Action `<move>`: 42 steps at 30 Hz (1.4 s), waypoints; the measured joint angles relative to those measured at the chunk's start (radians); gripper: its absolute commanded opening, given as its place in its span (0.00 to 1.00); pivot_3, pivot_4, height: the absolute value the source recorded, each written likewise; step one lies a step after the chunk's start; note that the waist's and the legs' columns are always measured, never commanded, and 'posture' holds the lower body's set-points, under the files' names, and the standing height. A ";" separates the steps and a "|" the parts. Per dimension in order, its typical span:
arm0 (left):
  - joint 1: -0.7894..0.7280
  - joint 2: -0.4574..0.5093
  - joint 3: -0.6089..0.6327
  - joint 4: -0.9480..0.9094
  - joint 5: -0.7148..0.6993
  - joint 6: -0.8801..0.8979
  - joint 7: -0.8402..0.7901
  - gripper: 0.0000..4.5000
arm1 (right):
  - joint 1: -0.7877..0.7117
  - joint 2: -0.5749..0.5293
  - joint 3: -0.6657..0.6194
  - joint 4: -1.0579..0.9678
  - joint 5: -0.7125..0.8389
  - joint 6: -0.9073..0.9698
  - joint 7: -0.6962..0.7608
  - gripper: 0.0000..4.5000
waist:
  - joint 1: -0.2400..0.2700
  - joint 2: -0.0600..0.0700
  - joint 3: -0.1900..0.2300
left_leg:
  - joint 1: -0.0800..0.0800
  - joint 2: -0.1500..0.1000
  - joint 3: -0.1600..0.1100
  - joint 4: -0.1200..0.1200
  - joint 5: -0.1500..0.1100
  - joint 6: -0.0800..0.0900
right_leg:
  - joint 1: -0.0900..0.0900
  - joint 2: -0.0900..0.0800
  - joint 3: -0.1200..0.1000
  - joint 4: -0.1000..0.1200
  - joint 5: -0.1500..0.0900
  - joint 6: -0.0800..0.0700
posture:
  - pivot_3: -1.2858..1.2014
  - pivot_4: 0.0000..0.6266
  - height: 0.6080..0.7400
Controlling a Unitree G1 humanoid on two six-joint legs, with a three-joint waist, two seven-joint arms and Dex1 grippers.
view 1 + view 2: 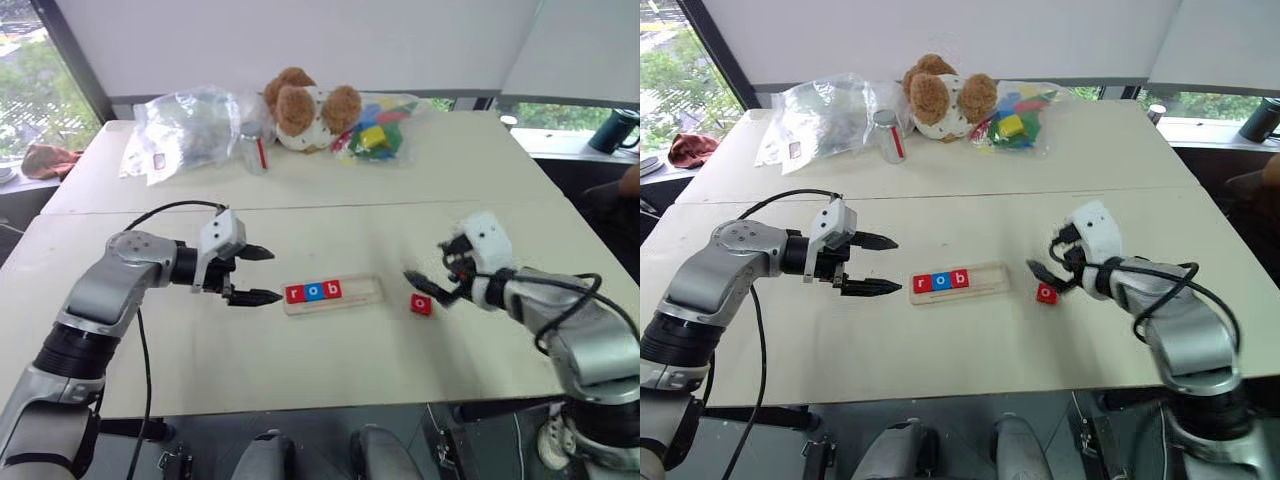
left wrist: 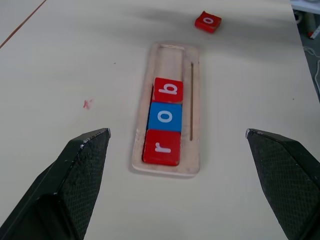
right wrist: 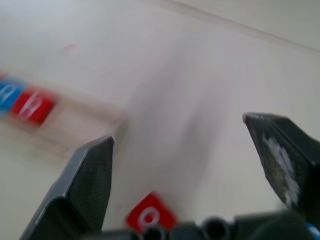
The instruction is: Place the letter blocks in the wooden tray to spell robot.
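Left wrist view, wooden tray [image 2: 192, 120] holding r-o-b, red o tile [image 2: 208, 22] outside

Tray [image 1: 355, 292] with r-o-b; red o [image 1: 421, 304] beside

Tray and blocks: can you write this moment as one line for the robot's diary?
tray: r, o, b in | red o: on table beside tray | right gripper: open by red o | left gripper: open at tray's end

Pale wooden tray [image 2: 194, 120], red-blue-red letter blocks [image 2: 165, 116] (white lowercase letters), red loose block [image 1: 421, 304], black fingers [image 2: 82, 170]
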 measured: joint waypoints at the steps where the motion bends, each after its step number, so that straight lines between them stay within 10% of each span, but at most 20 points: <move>1: 0.000 0.001 0.000 0.000 0.001 -0.001 -0.001 1.00 | 0.012 -0.015 -0.004 0.051 0.012 -0.049 0.054 0.99 | -0.001 0.000 0.000 | 0.000 0.000 0.001 0.001 0.000 0.000 | 0.000 -0.001 0.001 0.000 0.000 0.000 | 0.52 0.24 1.00; 8: 0.039 0.050 0.002 -0.038 -0.003 0.007 -0.027 1.00 | 0.074 -0.147 0.029 0.311 0.020 -0.486 0.380 0.99 | -0.004 0.000 0.000 | 0.001 -0.001 0.003 0.001 -0.001 0.001 | 0.000 -0.005 0.003 0.000 0.000 0.000 | 0.52 0.24 1.00; 20: 0.117 0.080 0.003 -0.062 0.010 0.012 -0.009 1.00 | -0.064 -0.104 0.145 0.625 -0.056 -0.784 0.488 0.99 | 0.002 0.000 0.000 | 0.001 -0.001 0.003 0.001 0.000 0.000 | 0.000 -0.006 0.003 0.001 0.000 0.000 | 0.52 0.24 1.00; 28: 0.117 0.087 0.003 -0.071 0.010 0.016 0.009 1.00 | -0.092 -0.082 0.178 0.712 -0.086 -0.863 0.520 0.24 | 0.000 0.000 0.000 | 0.001 -0.001 0.003 0.001 -0.001 0.000 | 0.000 -0.006 0.003 0.001 0.000 0.000 | 0.52 0.24 1.00; 42: 0.102 0.095 0.000 -0.061 0.018 0.016 0.010 1.00 | -0.464 0.040 0.312 0.653 -0.138 -0.684 0.532 0.24 | -0.002 0.001 0.001 | 0.001 -0.001 0.003 0.001 0.000 -0.001 | -0.002 -0.006 0.003 0.002 0.000 0.000 | 0.52 0.24 1.00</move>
